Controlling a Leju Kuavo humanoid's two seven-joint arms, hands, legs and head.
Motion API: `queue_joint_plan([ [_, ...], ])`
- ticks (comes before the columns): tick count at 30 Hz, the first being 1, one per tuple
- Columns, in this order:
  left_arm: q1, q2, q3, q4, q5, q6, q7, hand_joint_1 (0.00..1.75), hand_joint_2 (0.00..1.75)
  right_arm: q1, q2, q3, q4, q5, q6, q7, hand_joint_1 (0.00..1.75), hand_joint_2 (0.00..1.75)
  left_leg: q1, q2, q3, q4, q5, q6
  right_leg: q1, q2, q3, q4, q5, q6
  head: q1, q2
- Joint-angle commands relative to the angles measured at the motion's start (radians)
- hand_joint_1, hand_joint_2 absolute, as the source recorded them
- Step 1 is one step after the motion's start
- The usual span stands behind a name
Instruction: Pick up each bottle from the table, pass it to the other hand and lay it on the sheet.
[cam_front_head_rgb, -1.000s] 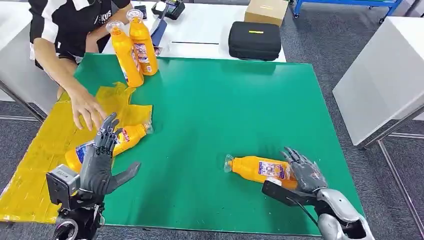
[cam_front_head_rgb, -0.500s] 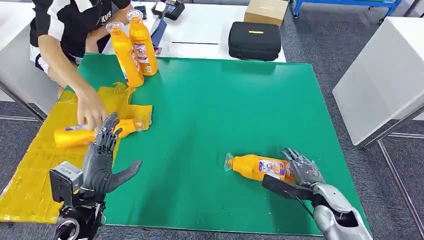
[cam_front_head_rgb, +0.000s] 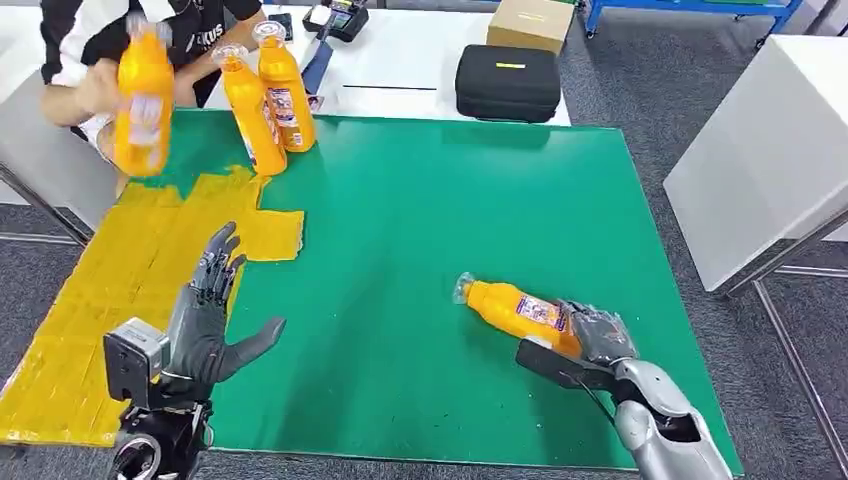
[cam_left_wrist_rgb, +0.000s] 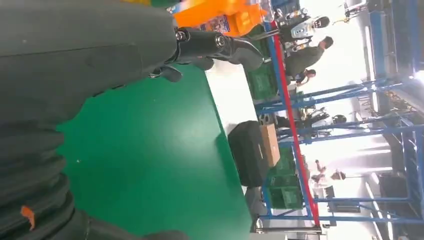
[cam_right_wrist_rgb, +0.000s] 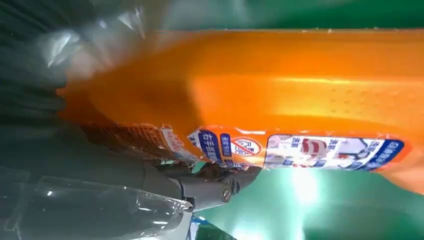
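The right hand (cam_front_head_rgb: 598, 335) grips the base end of an orange bottle (cam_front_head_rgb: 510, 305) near the robot's edge of the green table (cam_front_head_rgb: 450, 220), on the right side. Its dark fingers wrap over the bottle's body and its thumb lies underneath. The bottle is tilted, with its clear-capped neck pointing away from the robot and to the left; whether that end touches the green surface cannot be told. In the right wrist view the bottle (cam_right_wrist_rgb: 280, 95) sits tight against the hand (cam_right_wrist_rgb: 100, 165), its blue and white label turned toward the thumb. The left hand (cam_front_head_rgb: 205, 320) holds nothing. Its fingers are spread and point away from the robot, the thumb stuck out to the side. It is over the line where the yellow sheet (cam_front_head_rgb: 110, 290) meets the green surface. The sheet covers the left part of the table and its far edge is ragged. At the far left corner a person (cam_front_head_rgb: 110, 50) in a black and white shirt holds another orange bottle (cam_front_head_rgb: 143, 95) upright, blurred, above the table. Two more orange bottles (cam_front_head_rgb: 268, 95) stand just beside each other on the green surface near the sheet's far end. Beyond the green surface, a black case (cam_front_head_rgb: 508, 82) and a cardboard box (cam_front_head_rgb: 530, 22) sit on a white tabletop (cam_front_head_rgb: 400, 60).
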Motion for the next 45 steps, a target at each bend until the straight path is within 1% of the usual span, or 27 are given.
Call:
queue_joint_plan([
  [1,-0.046,-0.004,-0.014,0.063,-0.005,0.0,0.013,0.0,1.75,-0.038,0.054,0.02,0.063,0.001,-0.029,-0.007,1.75,1.75,0.001,0.0,0.007,0.0,-0.003,0.0,0.001,0.002,0.006,-0.001,-0.002,-0.007,0.0,0.0],
  [2,-0.046,-0.004,-0.014,0.063,-0.005,0.0,0.013,0.0,1.75,-0.038,0.054,0.02,0.063,0.001,-0.029,-0.007,1.75,1.75,0.001,0.0,0.013,0.001,-0.006,0.001,0.002,0.002,0.011,0.001,-0.005,-0.012,0.0,0.0],
  [3,-0.047,-0.007,-0.015,0.062,-0.005,0.0,0.013,0.0,1.75,-0.041,0.054,0.02,0.062,0.0,-0.026,-0.007,1.75,1.75,0.001,0.0,0.006,0.0,-0.003,0.0,0.001,0.002,0.006,-0.001,-0.002,-0.006,0.0,0.0],
  [5,-0.051,-0.003,-0.025,0.064,-0.008,0.001,0.02,0.0,1.75,-0.035,0.071,-0.015,0.028,-0.006,-0.092,-0.015,1.75,1.75,0.001,0.0,0.009,0.0,-0.004,0.001,0.002,0.002,0.008,0.0,-0.003,-0.008,0.0,0.0],
  [6,-0.057,-0.008,-0.025,0.074,0.011,-0.008,0.028,0.0,1.75,-0.033,0.09,-0.051,0.0,-0.02,-0.134,-0.021,1.75,1.75,0.001,0.0,0.004,0.0,-0.002,0.0,0.001,0.001,0.003,0.0,-0.001,-0.005,0.0,0.0],
  [8,-0.065,-0.017,-0.022,0.076,0.038,-0.024,0.029,0.0,1.75,-0.037,0.147,-0.132,-0.053,-0.063,-0.214,-0.009,1.75,1.75,0.0,-0.001,0.006,0.0,-0.003,0.0,0.001,0.001,0.005,0.0,-0.002,-0.007,0.0,0.0],
  [9,-0.068,-0.023,-0.021,0.07,0.037,-0.021,0.031,0.0,1.75,-0.035,0.185,-0.176,-0.108,-0.11,-0.245,-0.015,1.75,1.75,0.0,-0.001,0.002,0.0,-0.001,0.0,0.001,0.0,0.001,0.0,-0.001,-0.004,0.0,0.0],
  [10,-0.071,-0.025,-0.023,0.067,0.036,-0.019,0.037,0.0,1.75,-0.029,0.21,-0.207,-0.159,-0.164,-0.257,-0.019,1.75,1.75,0.0,-0.001,0.005,0.001,-0.003,0.0,0.001,0.001,0.005,0.002,-0.003,-0.008,0.0,0.0],
  [12,-0.073,-0.022,-0.023,0.07,0.03,-0.013,0.055,0.0,1.75,-0.013,0.248,-0.255,-0.236,-0.255,-0.342,-0.044,1.75,1.75,0.0,0.0,0.006,0.001,-0.004,0.0,0.001,0.002,0.005,0.002,-0.004,-0.008,0.0,0.0],
  [13,-0.074,-0.021,-0.023,0.073,0.03,-0.013,0.059,0.0,1.75,-0.005,0.259,-0.267,-0.261,-0.283,-0.362,-0.056,1.75,1.75,0.0,0.0,0.0,0.0,-0.001,0.0,0.0,0.001,0.0,0.001,-0.001,-0.004,0.0,0.0],
  [14,-0.076,-0.016,-0.025,0.084,0.03,-0.013,0.064,0.0,1.75,0.017,0.28,-0.281,-0.315,-0.366,-0.377,-0.087,1.75,1.75,0.0,0.0,0.002,0.0,-0.002,0.0,0.0,0.001,0.002,0.001,-0.002,-0.005,0.0,0.0],
  [17,-0.083,-0.013,-0.026,0.122,0.043,-0.011,0.068,0.0,1.75,0.061,0.322,-0.292,-0.406,-0.488,-0.485,-0.152,1.75,1.75,0.0,-0.005,0.007,0.001,-0.004,0.0,0.001,-0.003,0.007,0.003,-0.006,-0.009,0.0,0.0],
  [18,-0.087,-0.013,-0.026,0.138,0.046,-0.009,0.071,0.0,1.75,0.065,0.331,-0.292,-0.416,-0.527,-0.505,-0.168,1.75,1.75,0.0,-0.004,0.003,0.0,-0.001,0.0,0.0,-0.003,0.003,0.001,-0.003,-0.005,0.0,0.0],
  [19,-0.093,-0.013,-0.024,0.163,0.049,-0.001,0.077,0.0,1.75,0.065,0.346,-0.28,-0.421,-0.576,-0.531,-0.188,1.75,1.75,0.0,-0.003,0.005,0.0,-0.003,0.0,0.001,-0.002,0.005,0.001,-0.004,-0.007,0.0,0.0],
  [21,-0.095,-0.013,-0.023,0.177,0.05,0.002,0.075,0.0,1.75,0.062,0.348,-0.269,-0.419,-0.578,-0.536,-0.188,1.75,1.75,0.0,-0.001,0.002,-0.001,-0.001,0.0,0.0,0.0,0.002,0.0,-0.002,-0.004,0.0,0.0],
  [22,-0.094,-0.012,-0.026,0.181,0.053,0.004,0.073,0.0,1.75,0.052,0.352,-0.259,-0.409,-0.624,-0.56,-0.205,1.75,1.75,0.0,-0.001,0.006,0.0,-0.003,0.0,0.001,0.0,0.006,0.001,-0.004,-0.007,0.0,0.0],
  [23,-0.094,-0.013,-0.027,0.184,0.058,0.005,0.073,0.0,1.75,0.044,0.355,-0.255,-0.402,-0.662,-0.564,-0.217,1.75,1.75,0.0,-0.001,0.003,-0.001,-0.002,0.0,0.0,0.0,0.003,0.0,-0.002,-0.005,0.0,0.0],
  [24,-0.089,-0.013,-0.035,0.184,0.062,0.004,0.074,0.0,1.75,0.034,0.352,-0.241,-0.389,-0.702,-0.575,-0.235,1.75,1.75,0.0,-0.001,0.006,0.0,-0.004,0.0,0.001,0.001,0.005,0.001,-0.003,-0.007,0.0,0.0],
  [28,-0.058,-0.025,-0.047,0.179,0.076,-0.004,0.077,0.0,1.75,0.031,0.342,-0.208,-0.345,-0.794,-0.543,-0.267,1.75,1.75,0.0,-0.001,0.001,-0.001,-0.001,0.0,0.0,0.0,0.001,0.0,-0.001,-0.004,0.0,0.0],
  [29,-0.052,-0.025,-0.048,0.177,0.078,-0.008,0.077,0.0,1.75,0.031,0.344,-0.196,-0.332,-0.805,-0.524,-0.268,1.75,1.75,0.0,-0.001,0.004,0.0,-0.003,0.0,0.001,0.001,0.004,0.0,-0.002,-0.006,0.0,0.0],
  [32,-0.044,-0.012,-0.046,0.187,0.125,-0.059,0.083,0.0,1.75,0.019,0.344,-0.129,-0.279,-0.798,-0.452,-0.231,1.75,1.75,0.0,0.002,0.003,-0.001,-0.002,0.0,0.001,0.003,0.003,-0.001,-0.001,-0.004,0.0,0.0],
  [34,-0.064,-0.003,-0.058,0.219,0.133,-0.078,0.085,0.0,1.75,0.001,0.348,-0.075,-0.247,-0.778,-0.426,-0.219,1.75,1.75,0.0,0.002,0.008,-0.001,-0.004,0.0,0.001,0.005,0.007,-0.001,-0.003,-0.007,0.0,0.0],
  [36,-0.069,-0.002,-0.06,0.227,0.133,-0.078,0.085,0.0,1.75,-0.005,0.352,-0.064,-0.24,-0.777,-0.425,-0.217,1.75,1.75,0.0,0.002,0.002,-0.001,-0.002,0.0,0.001,0.003,0.002,-0.001,-0.001,-0.004,0.0,0.0],
  [40,-0.095,0.006,-0.09,0.265,0.145,-0.089,0.083,0.0,1.75,-0.036,0.334,0.026,-0.178,-0.745,-0.331,-0.167,1.75,1.75,0.001,0.001,0.002,-0.001,-0.001,0.0,0.001,0.002,0.002,-0.001,-0.001,-0.004,0.0,0.0],
  [42,-0.112,0.013,-0.103,0.289,0.145,-0.089,0.08,0.0,1.75,-0.059,0.333,0.066,-0.126,-0.74,-0.269,-0.143,1.75,1.75,0.001,0.001,0.006,-0.001,-0.003,0.0,0.001,0.003,0.005,-0.001,-0.002,-0.006,0.0,0.0],
  [44,-0.127,0.013,-0.106,0.31,0.147,-0.089,0.075,0.0,1.75,-0.086,0.33,0.094,-0.075,-0.727,-0.243,-0.133,1.75,1.75,0.001,0.002,0.003,-0.001,-0.002,0.0,0.001,0.003,0.003,-0.001,-0.001,-0.005,0.0,0.0],
  [45,-0.131,0.013,-0.106,0.315,0.147,-0.088,0.073,0.0,1.75,-0.096,0.334,0.099,-0.059,-0.727,-0.242,-0.134,1.75,1.75,0.001,0.003,0.006,-0.001,-0.003,0.0,0.001,0.004,0.006,-0.001,-0.001,-0.007,0.0,0.0],
])
